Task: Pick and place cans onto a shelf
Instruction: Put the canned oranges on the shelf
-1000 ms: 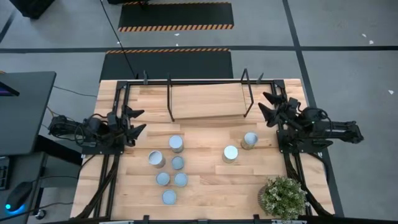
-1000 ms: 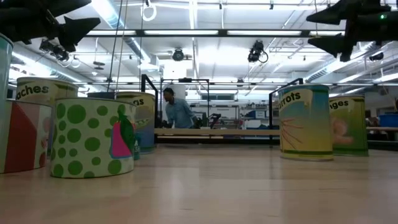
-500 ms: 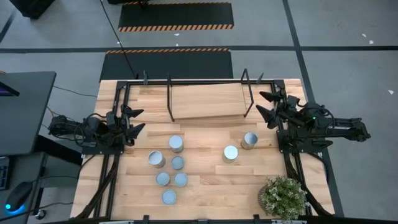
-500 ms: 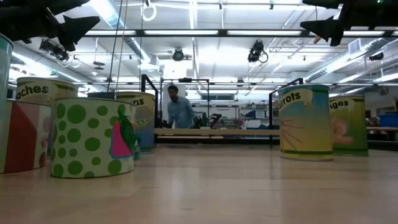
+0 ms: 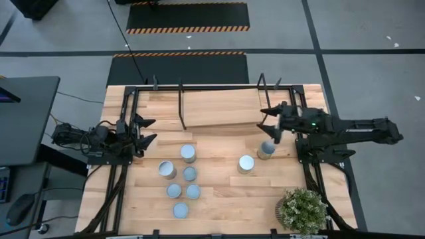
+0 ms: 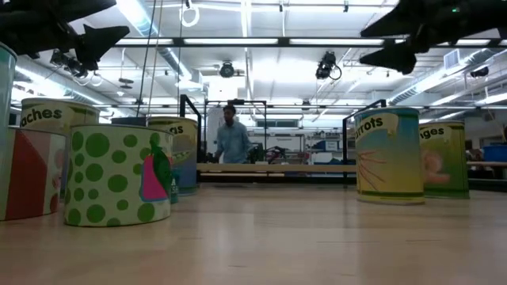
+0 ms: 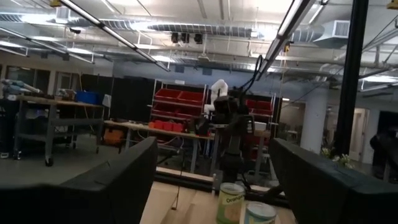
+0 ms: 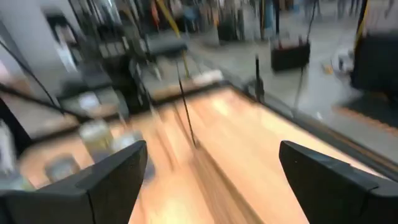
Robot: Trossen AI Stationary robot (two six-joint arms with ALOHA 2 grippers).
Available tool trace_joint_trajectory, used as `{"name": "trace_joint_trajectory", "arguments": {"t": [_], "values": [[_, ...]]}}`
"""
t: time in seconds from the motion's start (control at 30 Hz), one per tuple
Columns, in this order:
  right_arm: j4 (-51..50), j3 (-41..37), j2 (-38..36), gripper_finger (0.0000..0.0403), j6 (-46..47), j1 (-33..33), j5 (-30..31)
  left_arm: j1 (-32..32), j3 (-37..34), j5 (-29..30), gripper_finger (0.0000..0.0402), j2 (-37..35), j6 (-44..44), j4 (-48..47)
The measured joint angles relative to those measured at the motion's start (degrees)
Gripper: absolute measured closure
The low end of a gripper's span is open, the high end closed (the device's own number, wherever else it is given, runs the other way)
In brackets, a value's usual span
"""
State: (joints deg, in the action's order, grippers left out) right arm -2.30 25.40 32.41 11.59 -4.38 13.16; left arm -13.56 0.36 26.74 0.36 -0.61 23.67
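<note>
Wooden desk (image 5: 219, 206) first, pale planks filling the high view, with the shelf (image 5: 219, 107) lying at twelve o'clock, its board bare of cans. At five o'clock sits a bushy potted plant (image 5: 302, 209).

Eight cans stand on the desk: six clustered left of centre (image 5: 188, 153), around seven o'clock of the shelf, and two at about four o'clock of it, a silver-topped one (image 5: 246, 163) and its neighbour (image 5: 266, 150).

Over that neighbour hangs the right hand (image 5: 269, 121), fingers spread wide and holding nothing. At nine o'clock the left hand (image 5: 145, 130) waits at the desk's edge, likewise wide apart and empty.

These cans look rigid and fairly light, with smooth round sides that may slip; my judgement is to grip across the wall at mid-height, not by the rim.

From desk level, the printed labels show, a green-spotted can (image 6: 119, 174) and one with orange carrots (image 6: 389, 156), plus a person (image 6: 232, 136) far behind; from above only lids show. The right wrist view is smeared; the left wrist view catches two cans (image 7: 231, 202) beyond its fingers.
</note>
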Motion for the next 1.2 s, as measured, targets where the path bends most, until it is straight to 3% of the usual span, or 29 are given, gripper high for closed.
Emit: {"name": "trace_joint_trajectory", "arguments": {"t": [0.33,0.67,1.2], "values": [[-20.93,15.05,17.23,0.0031,-0.37,5.22,3.76,0.00,0.00,0.69,0.0086,0.00,-0.42,-1.22],[-44.34,28.87,30.27,0.0031,9.47,10.04,9.89,0.00,0.00,3.15,0.0086,0.00,-5.46,1.89],[-56.10,32.05,42.89,0.0031,30.78,10.14,7.32,0.00,0.00,4.40,0.0086,0.00,-8.64,3.06]]}}
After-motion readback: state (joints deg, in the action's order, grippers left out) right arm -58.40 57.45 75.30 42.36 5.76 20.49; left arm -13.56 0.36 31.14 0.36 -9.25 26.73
